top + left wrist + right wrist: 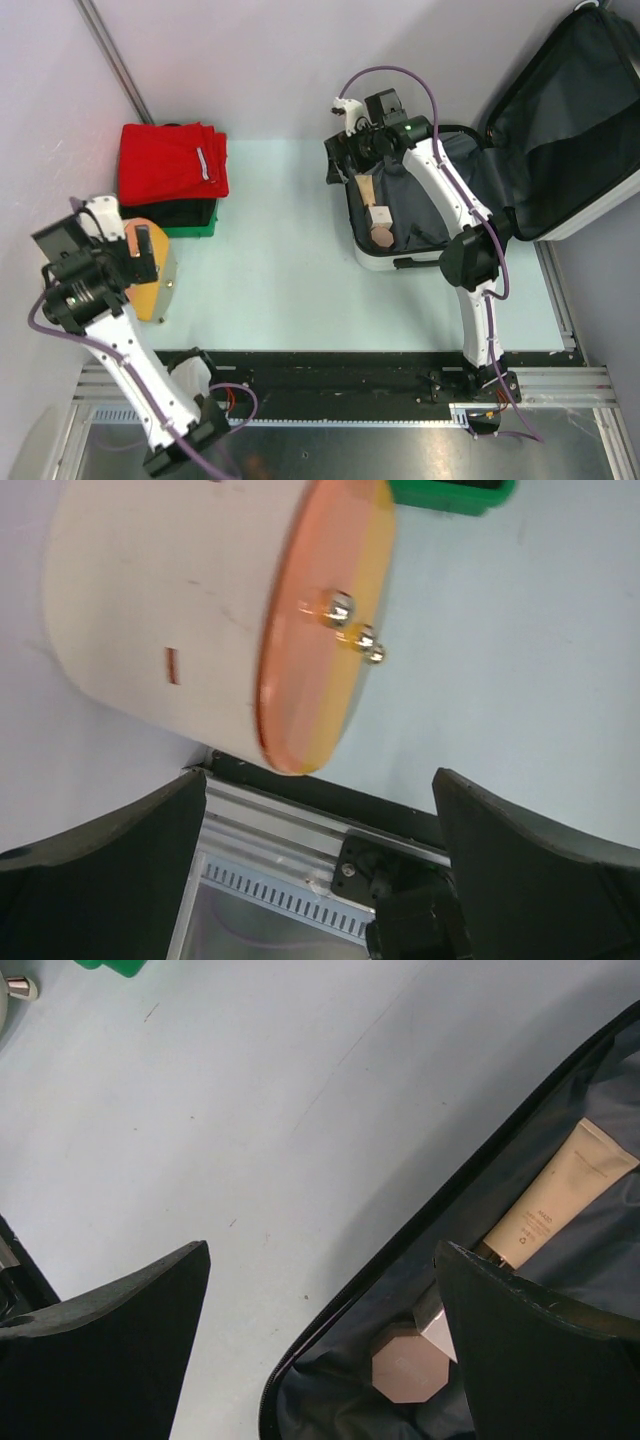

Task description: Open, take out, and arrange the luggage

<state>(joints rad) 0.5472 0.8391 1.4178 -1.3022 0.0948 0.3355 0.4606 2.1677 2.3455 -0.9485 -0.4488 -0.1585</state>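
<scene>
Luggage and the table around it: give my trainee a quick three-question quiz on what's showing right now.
1. True or false: the luggage is zipped shut.
2. What lies on the green tray? A) red cloth B) a shoe C) a book
3. Fill in: the left fingers and right fingers both stand ___.
Key: 1 false, it lies open; 2 A; 3 open.

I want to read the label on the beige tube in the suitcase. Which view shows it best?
Right wrist: the beige tube lies close and mostly unobstructed on the suitcase lining. Top external shows it small, with no label detail. Left wrist does not show it.
</scene>
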